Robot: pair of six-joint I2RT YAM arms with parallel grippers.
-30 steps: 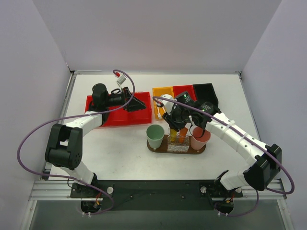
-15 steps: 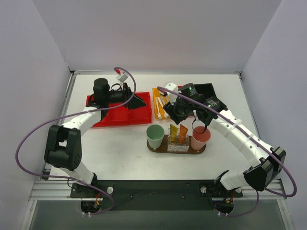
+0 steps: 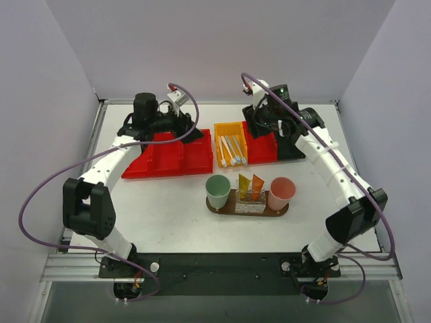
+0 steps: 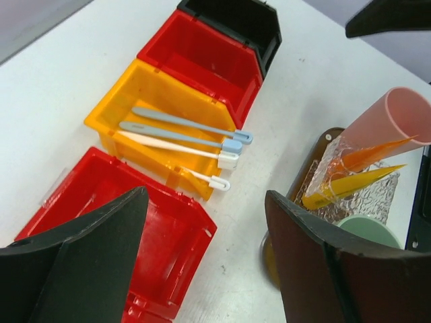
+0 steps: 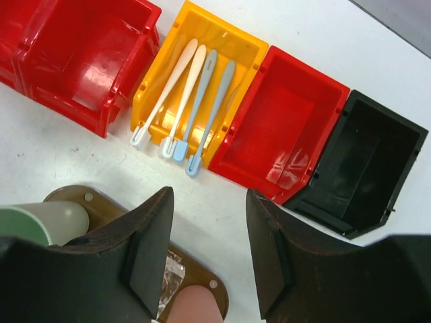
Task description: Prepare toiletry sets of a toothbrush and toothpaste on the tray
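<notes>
Four toothbrushes (image 5: 185, 101) in yellow bin (image 5: 236, 46); two tubes (image 4: 350, 185) in seemingly glass cup (image 4: 363, 205)

Arms (image 3: 113, 163): white links, black joints, looping purple cables (image 3: 19, 219). Pincer fingers (image 4: 87, 269) matte black, broad, curved.

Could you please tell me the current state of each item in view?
left gripper: open, empty
right gripper: open, empty
yellow bin: holds four toothbrushes
small red bin: empty
black bin: empty
toothpaste tubes: standing in the clear holder on the tray
green cup: upright, empty
pink cup: upright, empty
</notes>
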